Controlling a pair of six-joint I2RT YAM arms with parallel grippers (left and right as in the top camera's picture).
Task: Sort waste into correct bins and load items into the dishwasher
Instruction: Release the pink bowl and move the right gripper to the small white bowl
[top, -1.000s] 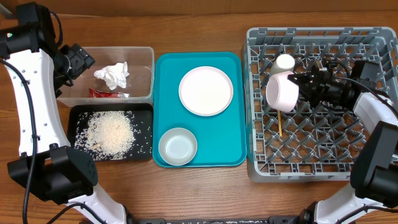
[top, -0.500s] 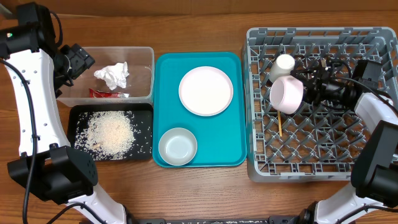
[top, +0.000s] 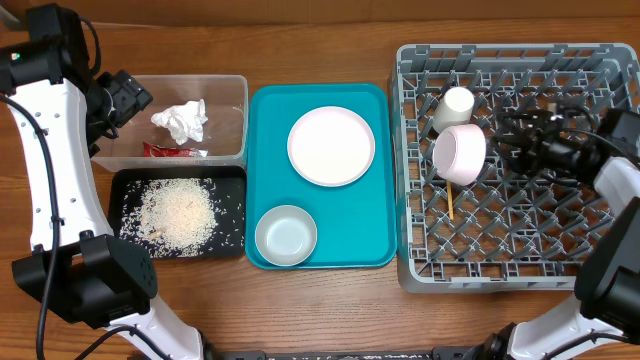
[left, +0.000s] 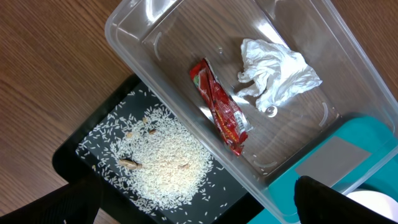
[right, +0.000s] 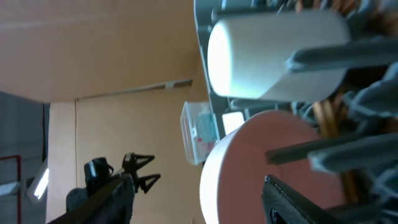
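Note:
In the grey dishwasher rack (top: 520, 262) a pale pink dish (top: 459, 155) stands on its edge among the pegs, beside a small white cup (top: 457, 104). A chopstick (top: 450, 203) lies below them. My right gripper (top: 507, 140) is open just right of the dish, apart from it; in the right wrist view the dish rim (right: 214, 168) shows between the spread fingers of that gripper (right: 198, 190). My left gripper (top: 127, 96) hangs open and holds nothing, over the clear bin (left: 155, 31) with the tissue (left: 273, 71) and red wrapper (left: 221, 106). Rice (top: 178, 212) lies in the black tray (top: 232, 180).
A teal tray (top: 262, 160) in the middle carries a white plate (top: 331, 146) and a white bowl (top: 286, 235). Bare wooden table runs along the front edge. The rack's latticed walls rise around my right gripper.
My right gripper has opened, let go of the pink dish and drawn back to the right. The dish stays leaning among the pegs. The left arm has not moved.

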